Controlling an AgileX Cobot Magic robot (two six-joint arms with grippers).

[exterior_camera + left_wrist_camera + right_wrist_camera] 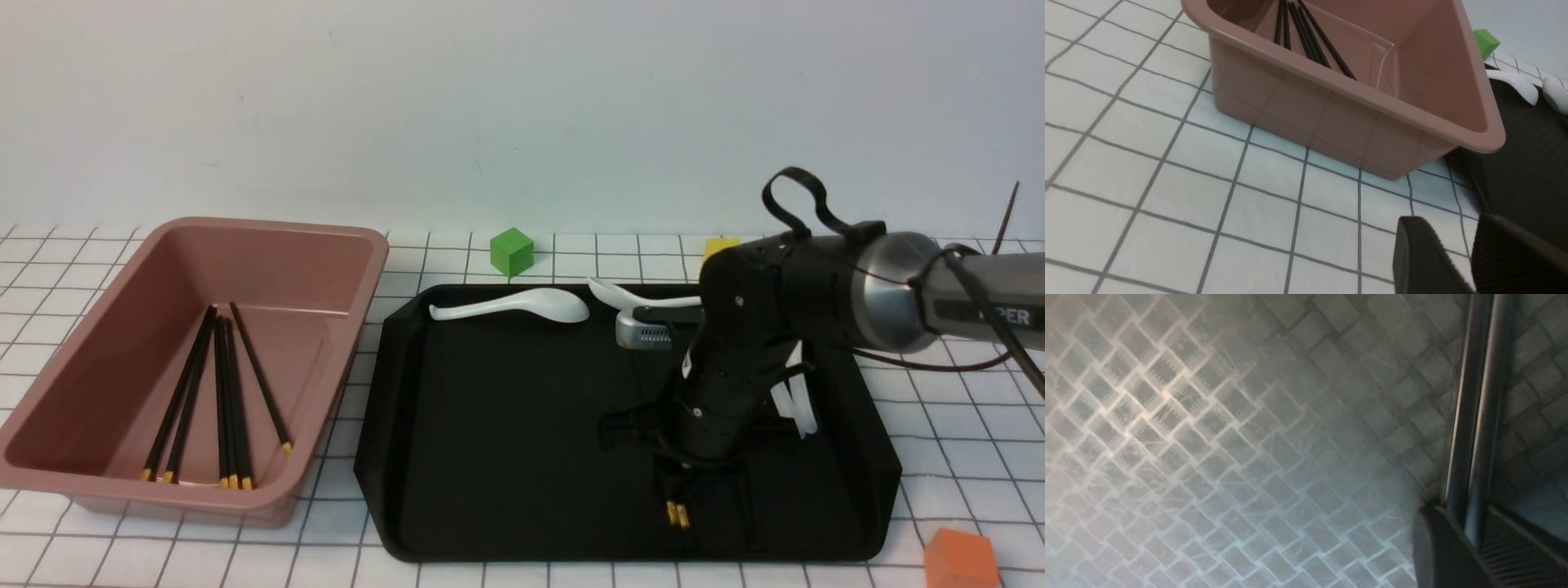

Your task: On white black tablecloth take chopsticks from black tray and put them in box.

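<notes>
At the near right lies an orange cube [961, 559] on the tablecloth [963, 441], white with thin black lines in squares, which covers the desk. The black tray [506, 457] sits in the middle, its cut corners and sloped rim plain to see; the right wrist view shows a woven pattern on its floor, with a pale glare across part of it.

Near the tray's front edge, two gold-banded ends belong to a pair of chopsticks [1478, 416] lying side by side on the tray. The right tool [1457, 522] is clamped on this pair. Its dark arm [816, 278] reaches in from the right, and on its silver link the letters "PER" can be read, the part before them hidden by a cable [988, 302]. A silver housing [643, 331] with rows of small holes shows beside the arm.

The left tool [1447, 230] has its fingers apart, with tablecloth showing between them. To the left of the tray stands the pinkish-brown box [318, 335], holding six black chopsticks [235, 400], gold bands toward the near side.

Farther back, white spoons [522, 304] lie in the tray, some partly behind the arm. Beyond the tray are a green cube [512, 251] and a partly hidden yellow cube [720, 246], then a plain, pale wall [522, 114].
</notes>
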